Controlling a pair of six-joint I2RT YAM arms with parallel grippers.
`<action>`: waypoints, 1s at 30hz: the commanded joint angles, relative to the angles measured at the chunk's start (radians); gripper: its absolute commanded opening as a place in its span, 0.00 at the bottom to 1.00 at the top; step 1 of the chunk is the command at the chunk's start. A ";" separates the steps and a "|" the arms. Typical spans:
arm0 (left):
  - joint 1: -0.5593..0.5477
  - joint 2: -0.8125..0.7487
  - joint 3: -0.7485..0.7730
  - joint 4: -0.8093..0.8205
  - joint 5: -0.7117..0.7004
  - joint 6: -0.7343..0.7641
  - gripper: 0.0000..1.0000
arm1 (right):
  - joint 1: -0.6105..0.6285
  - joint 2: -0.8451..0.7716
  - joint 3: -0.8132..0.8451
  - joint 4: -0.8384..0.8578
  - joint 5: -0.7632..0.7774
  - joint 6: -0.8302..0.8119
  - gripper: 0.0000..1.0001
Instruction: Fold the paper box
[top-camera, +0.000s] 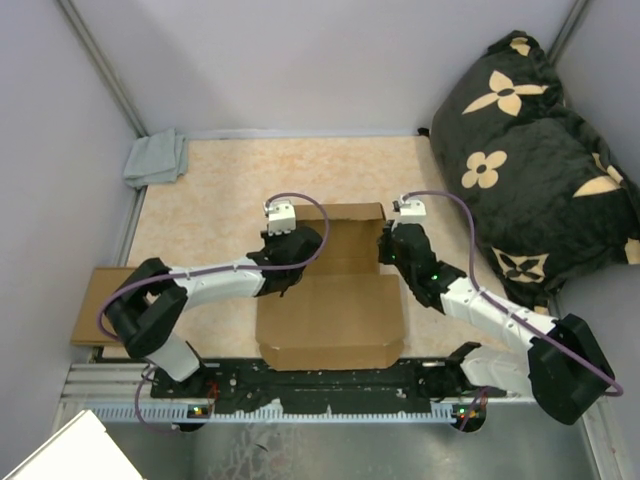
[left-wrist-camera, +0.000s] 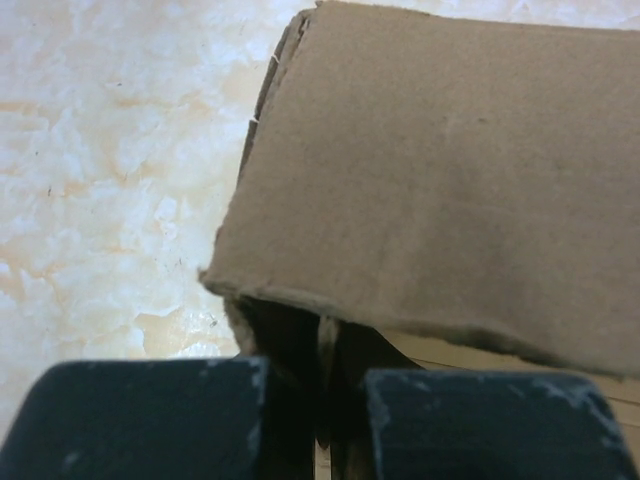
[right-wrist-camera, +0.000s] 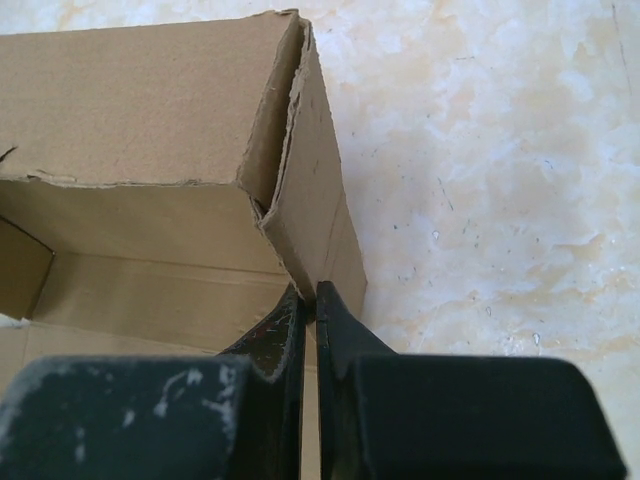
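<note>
The paper box (top-camera: 333, 290) is plain brown cardboard in the middle of the table. Its far walls stand up and its lid panel lies flat towards the arms. My left gripper (top-camera: 292, 250) is at the box's left wall. In the left wrist view it (left-wrist-camera: 325, 335) is shut on that thin wall's edge, under a folded-over flap (left-wrist-camera: 450, 190). My right gripper (top-camera: 391, 250) is at the right wall. In the right wrist view it (right-wrist-camera: 312, 297) is shut on the near end of that upright wall (right-wrist-camera: 318, 215).
A grey cloth (top-camera: 155, 158) lies at the far left corner. A smaller brown cardboard piece (top-camera: 98, 305) lies at the left edge. A black flower-patterned cushion (top-camera: 540, 150) fills the right side. A metal rail (top-camera: 320, 400) runs along the near edge.
</note>
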 joint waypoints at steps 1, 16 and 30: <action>-0.012 -0.025 -0.060 0.002 0.028 0.022 0.01 | 0.025 0.021 0.027 -0.032 -0.018 0.064 0.00; -0.011 -0.291 -0.191 0.045 0.226 0.114 0.50 | 0.025 0.062 0.066 -0.077 -0.002 0.076 0.01; -0.012 -0.209 -0.238 0.031 0.207 0.016 0.00 | 0.025 0.029 0.049 -0.089 -0.027 0.071 0.16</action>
